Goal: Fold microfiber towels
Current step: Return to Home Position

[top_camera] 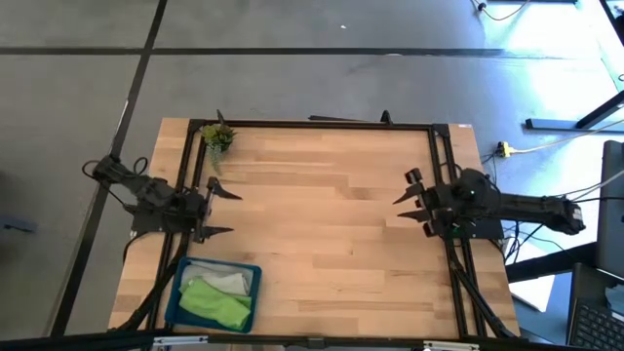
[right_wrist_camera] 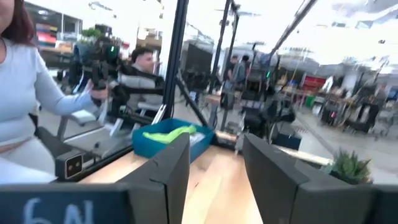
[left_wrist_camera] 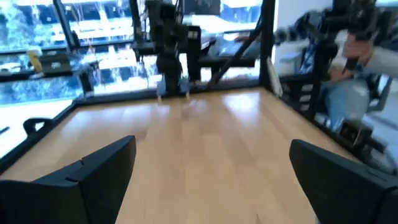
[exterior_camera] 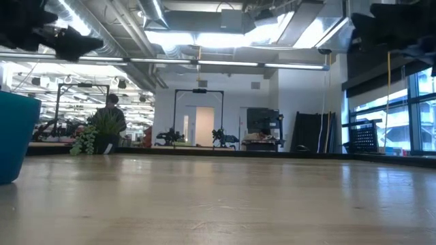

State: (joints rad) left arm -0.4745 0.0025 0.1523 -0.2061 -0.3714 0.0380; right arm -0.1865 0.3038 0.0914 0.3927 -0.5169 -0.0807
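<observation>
inside the bin point(top_camera: 222, 264) on the worktop point(top_camera: 331, 253) lie the green towel point(top_camera: 216, 302) and grey towel point(top_camera: 229, 282). left claw point(top_camera: 224, 212) and right claw point(top_camera: 408, 202) both gape empty; the left, nearby, might clip the bin swinging home.

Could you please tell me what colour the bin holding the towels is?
The bin is blue; the high view shows it best.

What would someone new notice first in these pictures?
The blue bin at the table's lower-left corner in the high view holds the lime green towel and the grey towel. The left gripper and right gripper hang open and empty at opposite table edges. A plant sprig sits upper-left.
</observation>
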